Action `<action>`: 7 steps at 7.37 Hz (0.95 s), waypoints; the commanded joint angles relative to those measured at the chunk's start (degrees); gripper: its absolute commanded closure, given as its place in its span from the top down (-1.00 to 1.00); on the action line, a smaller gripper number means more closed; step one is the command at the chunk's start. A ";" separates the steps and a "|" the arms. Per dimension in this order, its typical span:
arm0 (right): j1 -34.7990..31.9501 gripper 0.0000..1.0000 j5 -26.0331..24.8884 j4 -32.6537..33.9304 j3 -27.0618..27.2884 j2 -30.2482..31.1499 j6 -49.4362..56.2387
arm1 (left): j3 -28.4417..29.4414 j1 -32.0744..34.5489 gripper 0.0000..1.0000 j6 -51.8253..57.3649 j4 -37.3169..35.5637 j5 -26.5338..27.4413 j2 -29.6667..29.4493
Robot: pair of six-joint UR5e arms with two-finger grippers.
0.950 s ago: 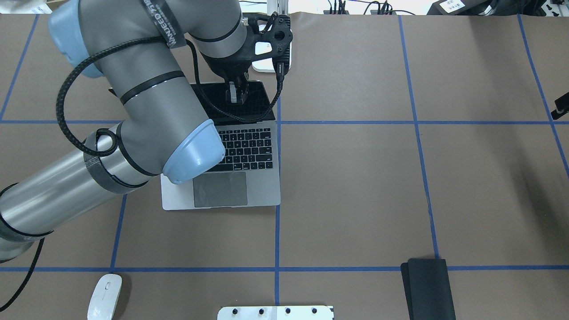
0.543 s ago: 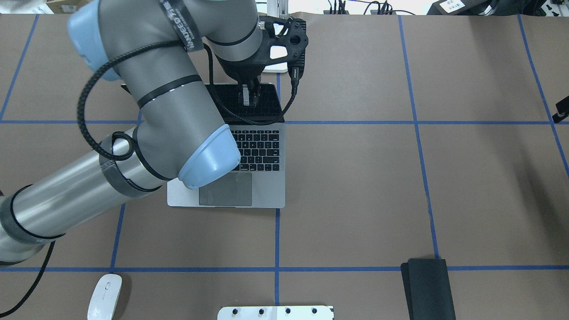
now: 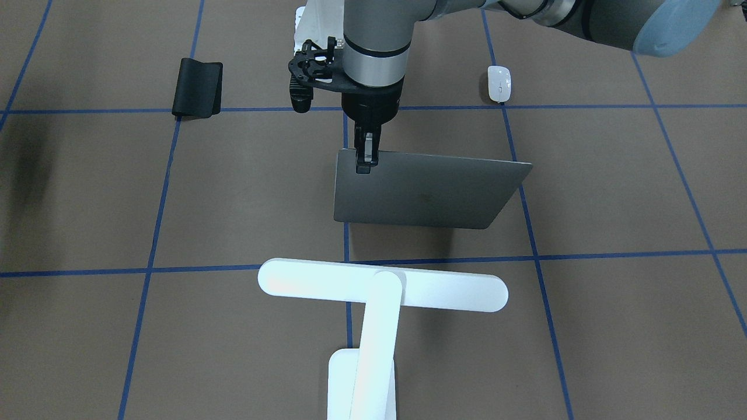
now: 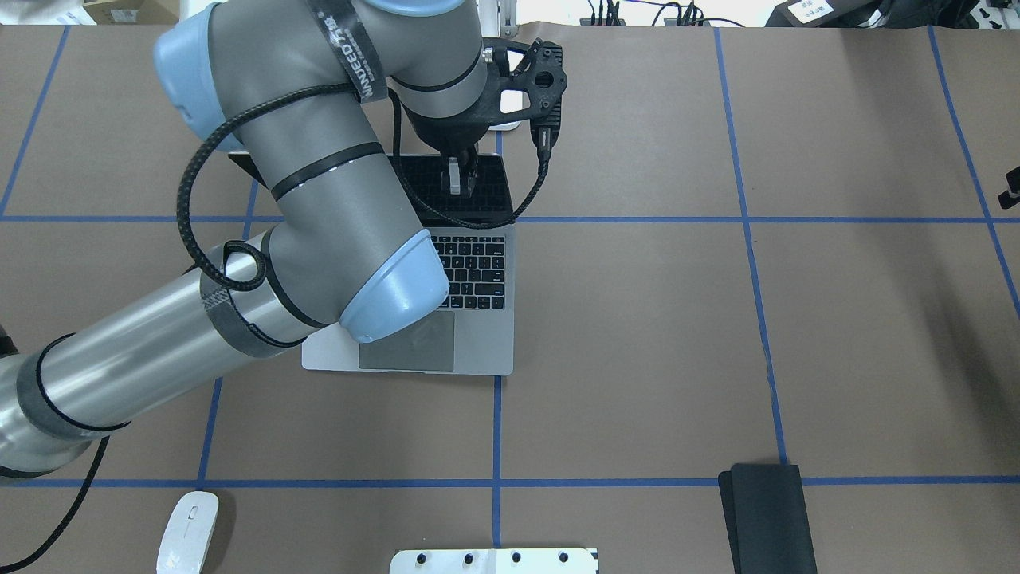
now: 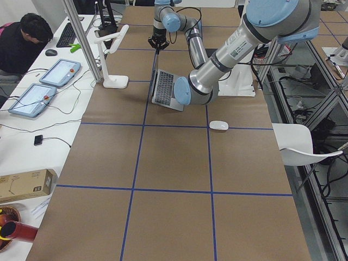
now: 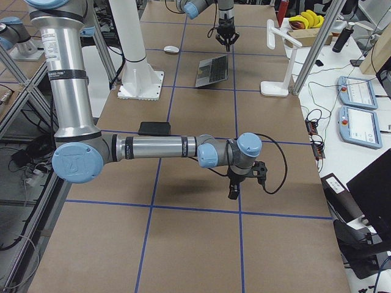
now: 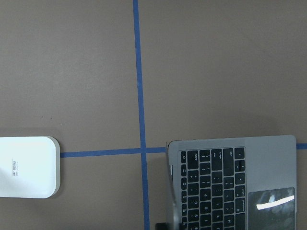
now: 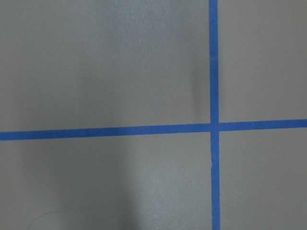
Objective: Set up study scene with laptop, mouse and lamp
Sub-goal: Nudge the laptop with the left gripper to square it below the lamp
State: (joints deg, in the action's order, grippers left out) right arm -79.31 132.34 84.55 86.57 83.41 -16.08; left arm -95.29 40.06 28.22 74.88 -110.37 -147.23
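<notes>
Already the laptop (image 4: 478, 351) stands open on the brown table, keyboard toward the robot, and the left gripper (image 3: 365, 162) pinches the upper edge of its lid near one corner; the jaws seem clamped on that edge, though the fingers are small in every view. The lamp (image 3: 382, 291) stands upright a short way beyond the laptop on the operators' side, its bar head clear of the lid. The mouse (image 4: 188, 530) lies well apart, at the robot's near left edge, untouched. So the laptop is likely in its last adjustment, the lamp looks placed, and bringing the mouse beside the laptop is left. The right gripper (image 6: 234, 190) hangs over bare table far off; its jaws are open.
</notes>
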 commanded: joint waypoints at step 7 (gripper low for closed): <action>-1.29 0.99 0.12 0.17 3.78 0.44 -0.09 | 0.72 -0.77 -1.00 -11.70 3.34 -0.38 1.77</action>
State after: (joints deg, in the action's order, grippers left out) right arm -80.58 132.48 84.73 90.31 83.96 -16.17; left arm -94.62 39.49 16.79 78.05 -110.80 -145.53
